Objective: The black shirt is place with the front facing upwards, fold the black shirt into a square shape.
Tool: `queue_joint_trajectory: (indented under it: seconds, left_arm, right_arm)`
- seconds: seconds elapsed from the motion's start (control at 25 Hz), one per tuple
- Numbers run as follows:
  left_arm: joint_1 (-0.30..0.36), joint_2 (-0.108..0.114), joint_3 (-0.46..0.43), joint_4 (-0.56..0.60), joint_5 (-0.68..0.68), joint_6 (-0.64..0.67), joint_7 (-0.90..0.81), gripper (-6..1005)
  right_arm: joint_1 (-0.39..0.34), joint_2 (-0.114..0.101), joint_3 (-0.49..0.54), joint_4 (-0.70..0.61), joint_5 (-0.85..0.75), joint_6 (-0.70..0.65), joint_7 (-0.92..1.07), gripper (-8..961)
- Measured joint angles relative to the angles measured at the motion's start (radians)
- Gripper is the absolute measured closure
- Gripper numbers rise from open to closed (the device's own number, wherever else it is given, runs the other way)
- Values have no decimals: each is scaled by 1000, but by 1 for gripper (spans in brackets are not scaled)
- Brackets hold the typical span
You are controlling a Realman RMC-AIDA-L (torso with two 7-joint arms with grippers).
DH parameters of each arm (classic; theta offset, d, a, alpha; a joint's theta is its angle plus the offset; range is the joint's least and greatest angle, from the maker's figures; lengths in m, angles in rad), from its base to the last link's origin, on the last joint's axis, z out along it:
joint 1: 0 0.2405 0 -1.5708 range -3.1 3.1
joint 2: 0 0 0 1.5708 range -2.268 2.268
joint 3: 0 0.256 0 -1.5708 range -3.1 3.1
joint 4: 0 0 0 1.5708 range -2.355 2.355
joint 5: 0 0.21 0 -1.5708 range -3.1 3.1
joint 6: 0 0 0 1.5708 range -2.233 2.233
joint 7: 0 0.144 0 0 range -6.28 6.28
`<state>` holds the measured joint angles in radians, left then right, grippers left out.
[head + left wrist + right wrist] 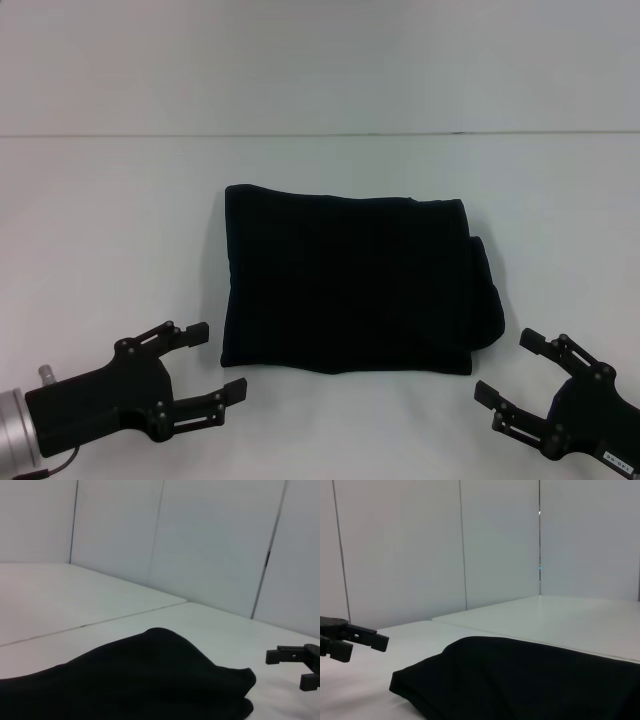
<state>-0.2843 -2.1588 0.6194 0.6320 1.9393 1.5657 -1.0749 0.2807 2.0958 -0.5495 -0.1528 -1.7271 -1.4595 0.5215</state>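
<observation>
The black shirt point(350, 285) lies folded into a rough rectangle in the middle of the white table, with a folded edge bulging out on its right side; no lettering shows. It also fills the low foreground of the left wrist view point(125, 680) and of the right wrist view point(530, 680). My left gripper point(215, 360) sits open by the shirt's near left corner, apart from the cloth and holding nothing. My right gripper point(510, 367) sits open off the near right corner, also empty. Each wrist view shows the other arm's fingers far off.
The white table point(110, 230) runs wide around the shirt, with a seam line point(320, 133) across its far part. Pale wall panels point(210, 540) stand behind the table.
</observation>
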Motion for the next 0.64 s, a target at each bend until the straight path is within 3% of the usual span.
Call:
queue_joint_trajectory:
  seconds: [0.64]
  left_arm:
    - [4,-2,-1,-3,0,-15,-3,91]
  right_arm:
    - [0,0,-2,1,0,1,0,23]
